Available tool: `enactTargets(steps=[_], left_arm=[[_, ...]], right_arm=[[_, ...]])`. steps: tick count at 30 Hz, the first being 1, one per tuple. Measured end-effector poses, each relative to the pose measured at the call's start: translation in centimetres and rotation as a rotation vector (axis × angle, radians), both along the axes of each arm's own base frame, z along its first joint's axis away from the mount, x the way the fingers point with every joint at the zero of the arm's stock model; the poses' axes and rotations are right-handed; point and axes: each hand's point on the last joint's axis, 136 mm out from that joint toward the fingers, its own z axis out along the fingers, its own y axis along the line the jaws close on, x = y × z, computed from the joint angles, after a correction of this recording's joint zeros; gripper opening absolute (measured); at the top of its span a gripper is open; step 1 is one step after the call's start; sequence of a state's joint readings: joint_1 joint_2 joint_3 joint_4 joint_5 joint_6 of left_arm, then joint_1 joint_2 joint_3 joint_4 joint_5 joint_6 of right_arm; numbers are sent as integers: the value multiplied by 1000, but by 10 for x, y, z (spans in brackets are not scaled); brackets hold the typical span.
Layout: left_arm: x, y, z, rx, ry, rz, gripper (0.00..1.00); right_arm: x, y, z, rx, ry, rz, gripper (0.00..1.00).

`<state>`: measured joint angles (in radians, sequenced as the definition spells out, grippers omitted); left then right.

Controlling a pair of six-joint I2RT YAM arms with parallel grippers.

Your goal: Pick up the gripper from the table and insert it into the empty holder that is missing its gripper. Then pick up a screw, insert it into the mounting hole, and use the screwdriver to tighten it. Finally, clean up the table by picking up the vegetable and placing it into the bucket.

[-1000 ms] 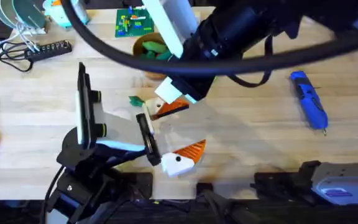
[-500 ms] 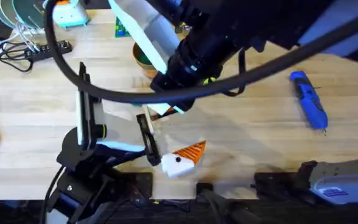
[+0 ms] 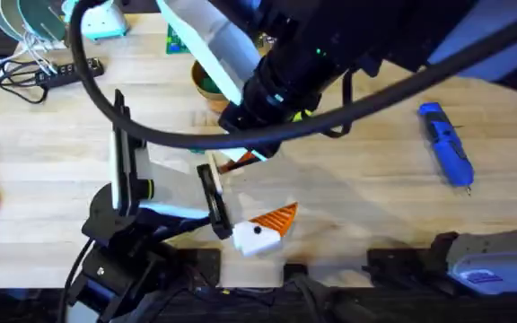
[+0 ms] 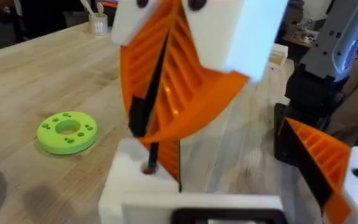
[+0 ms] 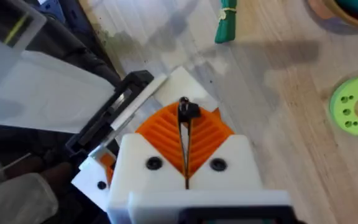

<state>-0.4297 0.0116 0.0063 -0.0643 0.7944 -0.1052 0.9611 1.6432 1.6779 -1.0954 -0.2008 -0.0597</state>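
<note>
Meanwhile, the right arm's jaws point(image 5: 185, 134), closed on a small dark screw point(image 5: 187, 112), hover directly above the plain white wedge-shaped plastic holder point(image 5: 182, 84) on the left arm.

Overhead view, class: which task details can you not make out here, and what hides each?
- The bucket: mostly covered by the right arm.
- The vegetable: seen from the right wrist; overhead the arm covers it.
- The holder's mounting hole: whether the dark screw is seated is hidden by orange fingers.

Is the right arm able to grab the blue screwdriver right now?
Probably not yet. The right end effector is shut on a small black screw over the holder, so it is busy. The screwdriver lies alone on bare table, nothing blocking it.
</note>
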Motion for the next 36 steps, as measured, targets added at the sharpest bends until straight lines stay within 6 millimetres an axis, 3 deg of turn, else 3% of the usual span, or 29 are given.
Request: enactTargets(steps=[14,21,30,32,36], left_arm=[[0,0,0,0,0,0,992],[0,0,-1,-2,17,0,992],[0,0,-1,-2,21,-1,992],[0,0,-1,-2,20,1,992],[0,0,-1,-2,18,2,992]], right_arm=[[1,0,-1,-8,-9,-1,7],[-1,8,-18,-49,10,14,7],[-1,8,-17,-47,8,15,7],[-1,8,-17,-48,12,12,141],[-4,7,-15,-55,13,13,714]])
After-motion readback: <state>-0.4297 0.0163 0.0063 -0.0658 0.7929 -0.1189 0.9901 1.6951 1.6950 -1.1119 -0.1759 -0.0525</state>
